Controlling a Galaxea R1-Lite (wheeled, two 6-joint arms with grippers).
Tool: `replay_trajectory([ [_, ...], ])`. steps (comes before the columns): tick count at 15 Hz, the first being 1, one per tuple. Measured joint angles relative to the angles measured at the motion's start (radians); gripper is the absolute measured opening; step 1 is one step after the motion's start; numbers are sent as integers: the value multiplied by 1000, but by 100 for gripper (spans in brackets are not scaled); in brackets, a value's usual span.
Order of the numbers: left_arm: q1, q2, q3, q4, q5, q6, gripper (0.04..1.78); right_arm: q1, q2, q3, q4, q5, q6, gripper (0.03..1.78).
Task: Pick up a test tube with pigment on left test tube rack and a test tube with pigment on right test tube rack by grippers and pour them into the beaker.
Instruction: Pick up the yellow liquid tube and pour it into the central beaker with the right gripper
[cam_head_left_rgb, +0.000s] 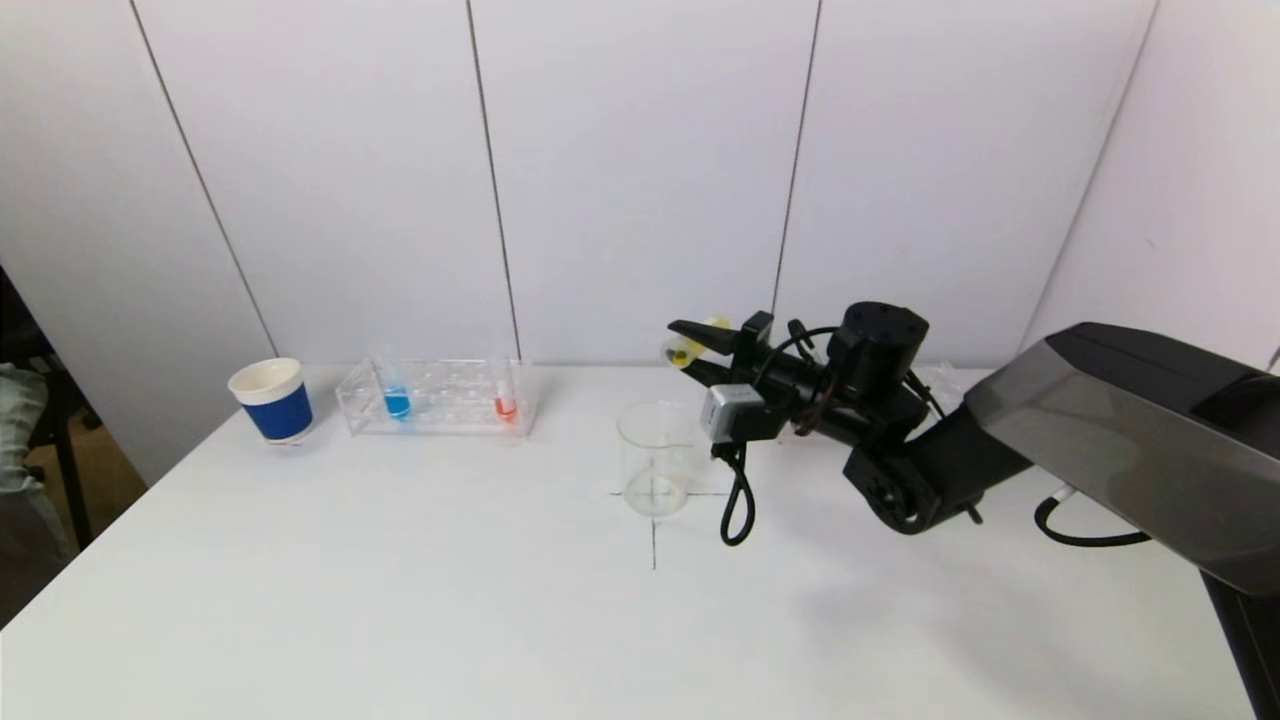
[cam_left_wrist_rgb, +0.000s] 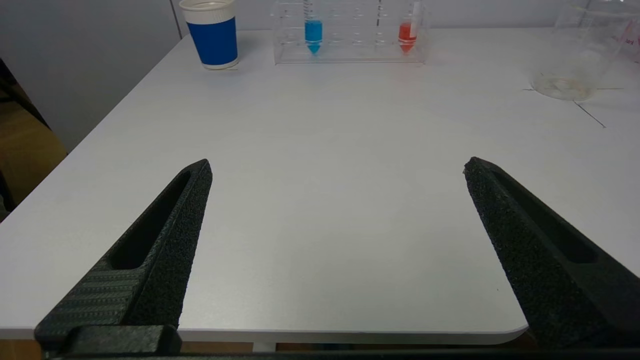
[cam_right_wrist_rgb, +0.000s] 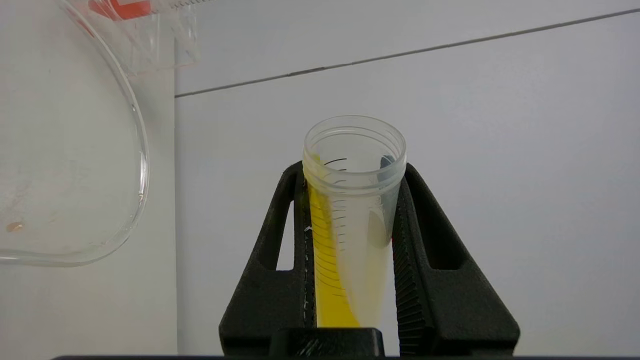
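We see a clear plastic test tube of yellow pigment (cam_head_left_rgb: 688, 349) lying nearly level above the clear glass beaker (cam_head_left_rgb: 655, 458), while blue (cam_head_left_rgb: 396, 398) and red (cam_head_left_rgb: 505, 400) tubes stand upright in the clear rack (cam_head_left_rgb: 437, 398).

A staged lab bench is showing here: a white table (cam_head_left_rgb: 400, 600) is carrying a clear test tube rack (cam_head_left_rgb: 437, 398) at ten o'clock, a glass beaker (cam_head_left_rgb: 655, 458) at centre, plain white wall panels (cam_head_left_rgb: 640, 170) standing behind.
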Motion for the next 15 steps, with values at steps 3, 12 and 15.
replay_trajectory([
  [3, 0, 0, 0, 0, 0, 0, 176, 0, 2, 0, 1, 0, -24, 50],
  [12, 0, 0, 0, 0, 0, 0, 176, 0, 2, -3, 9, -7, -87, 50],
  [15, 0, 0, 0, 0, 0, 0, 176, 0, 2, -4, 17, -7, -100, 50],
])
